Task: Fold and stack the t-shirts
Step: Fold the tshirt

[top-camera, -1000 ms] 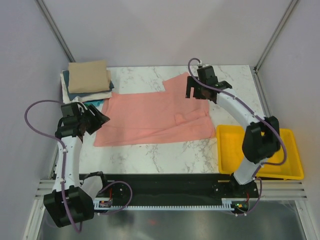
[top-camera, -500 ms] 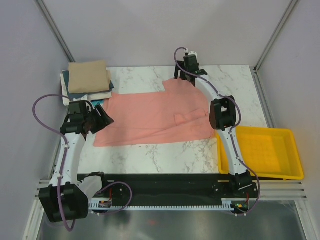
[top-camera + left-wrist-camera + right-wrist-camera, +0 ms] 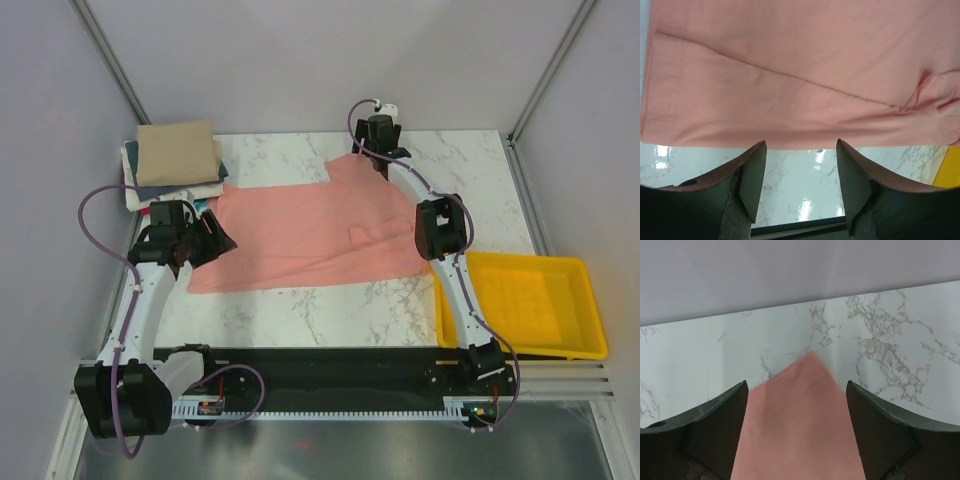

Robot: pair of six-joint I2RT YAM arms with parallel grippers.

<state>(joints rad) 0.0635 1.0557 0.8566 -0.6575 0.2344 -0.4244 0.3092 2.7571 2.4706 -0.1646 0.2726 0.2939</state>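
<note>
A large salmon-pink t-shirt (image 3: pixel 300 235) lies spread flat on the marble table. My left gripper (image 3: pixel 220 240) is open and empty at the shirt's left hem. In the left wrist view it (image 3: pixel 800 146) hangs over bare marble just off the shirt's edge (image 3: pixel 790 75). My right gripper (image 3: pixel 368 150) is open at the shirt's far sleeve corner. In the right wrist view its fingers (image 3: pixel 796 386) stand on either side of that pink corner (image 3: pixel 800 410) without closing on it. A stack of folded t-shirts with a tan one (image 3: pixel 178 152) on top sits at the back left.
A yellow plastic tray (image 3: pixel 530 262) stands at the near right, beside the right arm's base. White and dark teal cloth edges (image 3: pixel 150 193) stick out under the tan shirt. Grey walls close the table at the back and sides.
My right arm has moved back from over the shirt's right side to its far sleeve corner. My left gripper has shifted slightly right, toward the shirt's left hem.
</note>
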